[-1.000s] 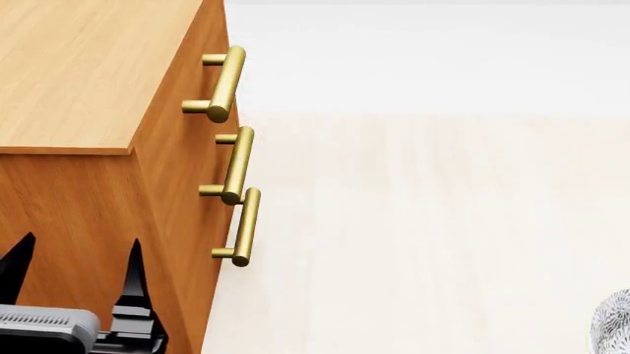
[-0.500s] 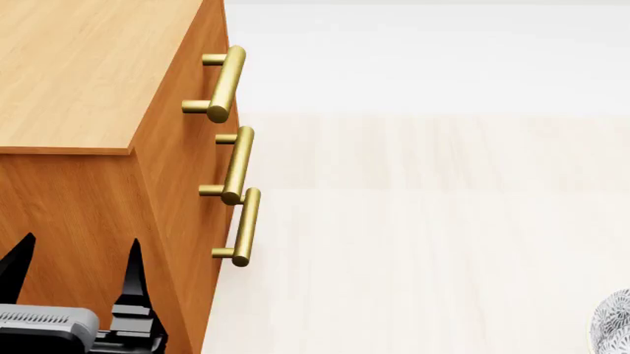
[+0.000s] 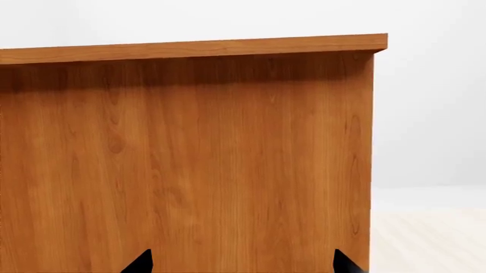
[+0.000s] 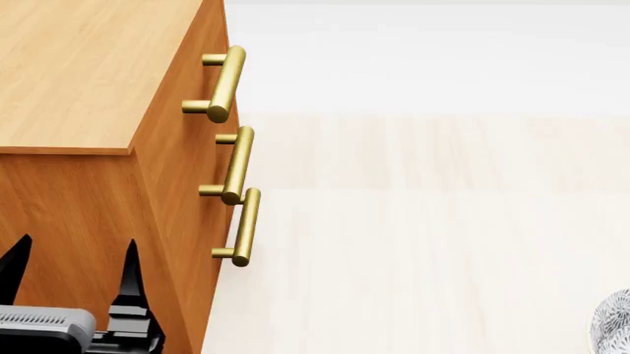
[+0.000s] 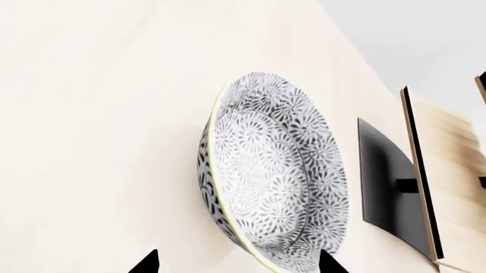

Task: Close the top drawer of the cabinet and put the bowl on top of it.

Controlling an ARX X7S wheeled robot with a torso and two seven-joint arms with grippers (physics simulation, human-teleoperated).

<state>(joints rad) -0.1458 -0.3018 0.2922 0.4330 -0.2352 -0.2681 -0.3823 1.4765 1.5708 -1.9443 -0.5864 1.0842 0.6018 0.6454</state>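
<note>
Both tools gape empty; bowl point(image 5: 270, 170) whole only in right wrist view.

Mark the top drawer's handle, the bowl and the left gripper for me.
top drawer's handle point(image 4: 224, 82), head view, middle of the brass bar.
bowl point(image 5: 274, 176), right wrist view, patterned inside surface.
left gripper point(image 4: 71, 269), head view, gap between its two black fingertips, beside the cabinet point(image 4: 88, 214) side panel.
</note>
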